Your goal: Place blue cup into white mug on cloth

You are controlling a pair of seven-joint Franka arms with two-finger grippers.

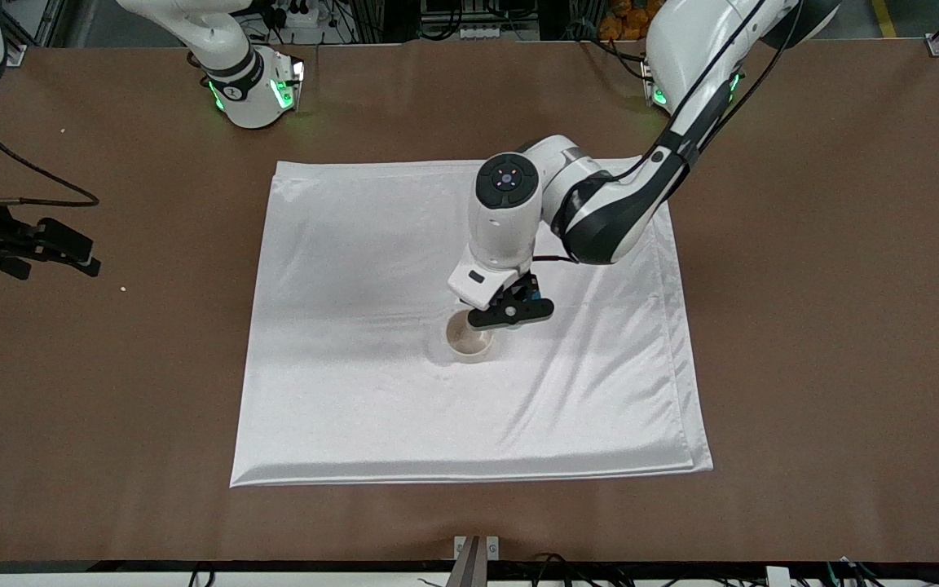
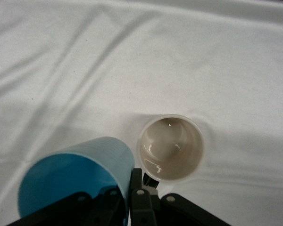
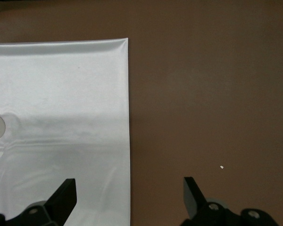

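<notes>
**Blue cup held just beside the white mug on the cloth**

The left gripper hangs low over the middle of the cloth, its arm reaching in from the left arm's end of the tabletop. In the left wrist view its fingers are closed on the rim of the blue cup, one inside the wall and one outside. The cup is tilted, its bright blue inside turned toward the wrist camera, and it is clear of the cloth. In the front view the cup is hidden under the gripper.

The white mug stands upright on the cloth, about at its middle, with its pale inside showing and nothing in it. In the left wrist view the mug sits just beside the cup; the two rims are close, and whether they touch cannot be told. No handle shows on the mug.

The cloth lies flat on the brown tabletop with soft creases.

The right gripper waits over bare tabletop toward the right arm's end, well apart from the cloth. In the right wrist view its fingers are spread wide and hold nothing.
</notes>
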